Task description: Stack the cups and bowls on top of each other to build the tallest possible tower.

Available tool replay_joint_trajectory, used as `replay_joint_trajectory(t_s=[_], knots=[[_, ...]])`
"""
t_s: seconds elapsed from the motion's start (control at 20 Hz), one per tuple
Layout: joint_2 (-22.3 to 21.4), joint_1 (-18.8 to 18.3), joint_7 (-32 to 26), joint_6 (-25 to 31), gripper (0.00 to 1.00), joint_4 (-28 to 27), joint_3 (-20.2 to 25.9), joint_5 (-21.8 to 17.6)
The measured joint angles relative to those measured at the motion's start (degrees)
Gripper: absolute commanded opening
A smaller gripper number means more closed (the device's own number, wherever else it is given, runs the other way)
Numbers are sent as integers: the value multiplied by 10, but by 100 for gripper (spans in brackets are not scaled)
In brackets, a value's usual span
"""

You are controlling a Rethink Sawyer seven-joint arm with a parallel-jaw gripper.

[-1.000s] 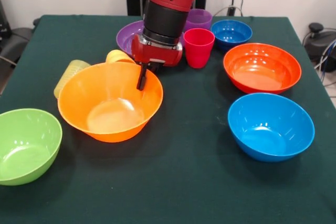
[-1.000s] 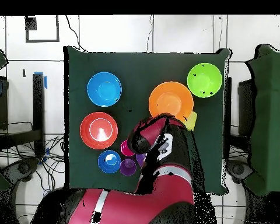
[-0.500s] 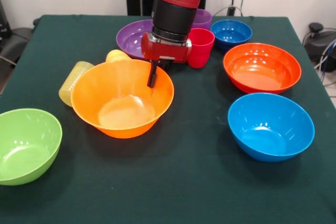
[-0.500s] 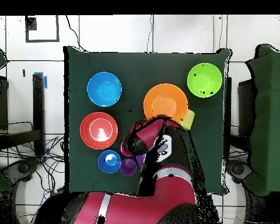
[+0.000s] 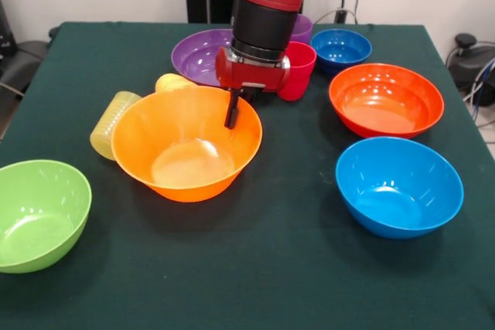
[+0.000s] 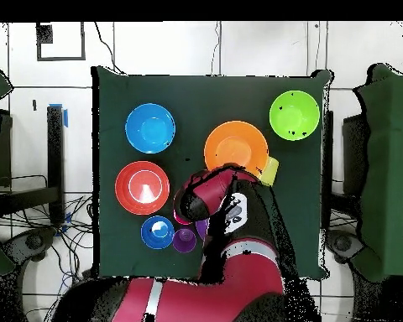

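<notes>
The largest orange-yellow bowl (image 5: 186, 144) (image 6: 236, 148) stands upright left of the table's middle. My gripper (image 5: 232, 113) is shut on its far right rim, with one dark finger showing inside the bowl. Behind the bowl, a ribbed pale yellow cup (image 5: 112, 123) lies on its side and an orange-yellow cup (image 5: 172, 82) peeks over the rim. The purple bowl (image 5: 199, 53), the red-pink cup (image 5: 300, 71) and the purple cup (image 5: 300, 27) sit behind my arm, partly hidden. Nothing is stacked.
A lime green bowl (image 5: 37, 214) sits at the near left corner. On the right are a light blue bowl (image 5: 398, 185), a red-orange bowl (image 5: 385, 100) and a small dark blue bowl (image 5: 340, 46). Dark green cloth covers the table.
My gripper has moved right in the front view, dragging the orange-yellow bowl by its rim. The pale yellow cup now shows more beside the bowl.
</notes>
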Motion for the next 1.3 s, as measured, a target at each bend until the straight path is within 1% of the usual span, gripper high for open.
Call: replay_joint_trajectory(t_s=[0.35, 0.6, 0.95, 1.3], knots=[[-6, -17, 0, 0, 0, 7, 16, 1], [-15, -16, 0, 0, 0, 18, 19, 1], [-20, -7, 0, 0, 0, 37, 19, 2], [-27, 15, 0, 0, 0, 53, 19, 8]])
